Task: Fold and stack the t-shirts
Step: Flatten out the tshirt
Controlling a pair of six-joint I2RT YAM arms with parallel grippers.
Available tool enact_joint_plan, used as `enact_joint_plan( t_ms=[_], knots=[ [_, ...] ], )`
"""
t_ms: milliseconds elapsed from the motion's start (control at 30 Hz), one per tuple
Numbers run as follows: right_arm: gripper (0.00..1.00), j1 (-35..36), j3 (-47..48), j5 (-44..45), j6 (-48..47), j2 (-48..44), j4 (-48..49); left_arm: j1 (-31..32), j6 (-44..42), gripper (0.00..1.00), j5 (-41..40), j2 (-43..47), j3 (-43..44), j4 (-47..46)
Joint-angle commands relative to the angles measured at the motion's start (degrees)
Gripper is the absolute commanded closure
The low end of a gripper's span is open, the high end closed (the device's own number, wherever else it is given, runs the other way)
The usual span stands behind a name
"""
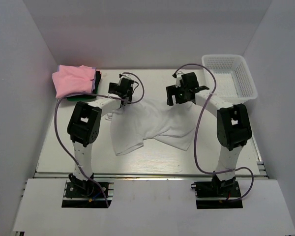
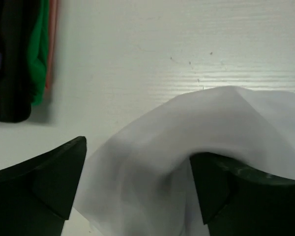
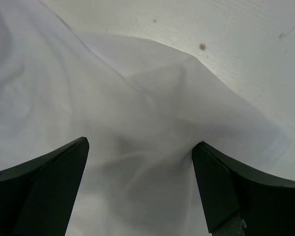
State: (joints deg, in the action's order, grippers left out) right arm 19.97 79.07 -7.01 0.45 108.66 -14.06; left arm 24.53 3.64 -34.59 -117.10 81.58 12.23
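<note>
Left claw (image 2: 137, 150) and right claw (image 3: 140, 142) gape wide over the white t-shirt (image 1: 152, 125); folded stack (image 1: 74, 81) upper left, basket (image 1: 247, 83) upper right.

spread t-shirt (image 1: 152, 125): plain white | folded t-shirt (image 1: 73, 80): pink | basket (image 1: 249, 81): white mesh

Robot lab — white-walled test table (image 1: 152, 157)
</note>
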Motion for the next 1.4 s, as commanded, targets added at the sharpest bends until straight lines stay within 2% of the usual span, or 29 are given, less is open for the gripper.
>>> enact_joint_plan(
  t_ms=[0, 100, 233, 333, 467, 567, 700, 733, 800, 1067, 1167, 1200, 1233, 1367],
  knots=[
    [0.10, -0.10, 6.19, 0.06, 1.74, -0.38, -3.87, -0.72, 3.92, 0.01, 6.09, 4.77, 6.49, 4.56],
    [0.10, -0.19, 2.16, 0.68, 3.32, -4.85, -1.84, -1.33, 3.92, 0.01, 7.34, 9.06, 3.59, 3.76],
    [0.10, -0.19, -8.27, 9.52, 5.96, -14.85, 1.57, -1.95, 7.95, 0.01, 10.67, 16.10, -0.10, 7.55],
    [0.10, -0.45, -14.26, 13.75, 10.17, -21.55, 2.55, -1.95, 13.38, 0.01, 13.75, 21.37, -5.28, 10.01],
    [0.10, -1.16, -20.52, 13.26, 15.10, -27.71, 2.38, -1.42, 16.75, 0.01, 19.98, 31.90, -16.44, 8.70],
    [0.10, -1.69, -25.17, 12.54, 15.63, -32.62, 2.46, -1.42, 16.75, 0.01, 21.40, 34.65, -19.09, 8.69],
    [0.10, -2.82, -31.42, 17.79, 18.36, -38.77, 0.27, -0.11, 18.15, 0.01, 19.91, 36.77, -19.09, 16.22],
    [0.10, -3.00, -32.21, 18.86, 19.32, -40.44, -0.26, -0.10, 19.46, 0.01, 19.91, 37.72, -21.44, 17.03],
    [0.10, -3.96, -35.89, 22.53, 21.51, -43.51, -3.67, -0.10, 22.71, 0.01, 25.94, 40.27, -28.09, 18.08],
    [0.10, -7.40, -39.78, 21.25, 25.74, -43.63, -6.41, -0.10, 27.39, 0.01, 34.30, 49.42, -42.09, 19.86],
    [0.19, -8.89, -38.82, 18.97, 26.01, -38.89, -7.03, -0.10, 27.39, 0.03, 37.65, 49.25, -44.67, 17.22],
    [0.26, -9.50, -38.47, 18.09, 25.92, -37.92, -6.85, -0.10, 27.39, 0.05, 37.66, 47.68, -45.19, 17.21],
    [0.30, -9.59, -38.03, 17.91, 25.83, -35.65, -6.94, -0.10, 27.39, 0.07, 37.66, 46.88, -45.19, 17.21],
    [0.31, -9.51, -37.06, 15.88, 22.33, -31.77, -4.31, -0.10, 26.68, 0.10, 37.66, 44.15, -45.19, 15.55]
  ],
)
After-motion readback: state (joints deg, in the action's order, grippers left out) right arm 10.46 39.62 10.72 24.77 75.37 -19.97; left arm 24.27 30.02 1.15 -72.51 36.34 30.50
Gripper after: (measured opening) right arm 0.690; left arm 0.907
